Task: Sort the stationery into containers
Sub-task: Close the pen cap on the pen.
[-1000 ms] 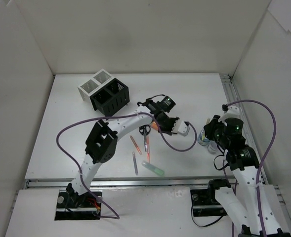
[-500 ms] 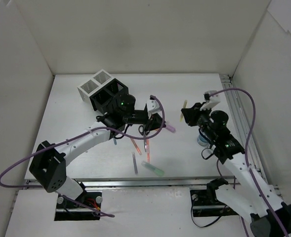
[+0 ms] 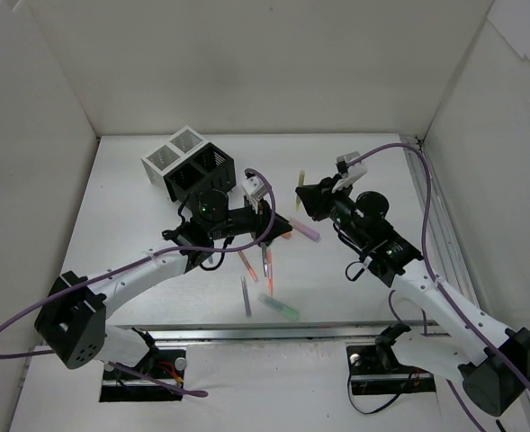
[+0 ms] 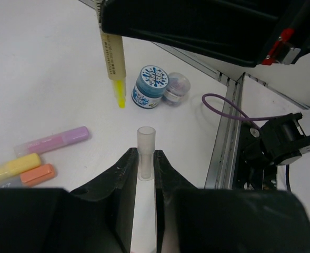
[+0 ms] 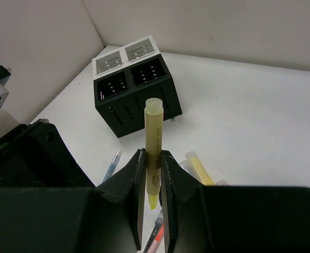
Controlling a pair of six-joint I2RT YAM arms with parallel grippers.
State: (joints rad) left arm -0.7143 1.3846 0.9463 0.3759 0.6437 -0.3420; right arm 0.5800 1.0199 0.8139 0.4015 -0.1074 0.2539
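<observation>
Small dark print runs along the barrel of the yellow highlighter, too fine to read in either wrist view. The right pincer is clenched on this chunky, straight-sided highlighter. It holds it upright in the air above the white worktop, with the bare chisel tip pointing down. The round blue pot has a white-and-blue patterned lid whose marks cannot be read. A smaller clear pot touches it on the worktop near a metal rail.

The left pincer is clamped on the highlighter's short, frosted, tube-shaped cap. Most of it shows above and between the black fingers.

The containers are four joined square cups of perforated mesh, two white behind two black, standing toward the far left of the worktop. Their insides are dark and hard to see.

A pink highlighter, another yellow one and an orange one lie loose, partly cut off by the left pincer's body. A blue-grey pen lies near the black cups. A green highlighter lies nearer the arm bases.
</observation>
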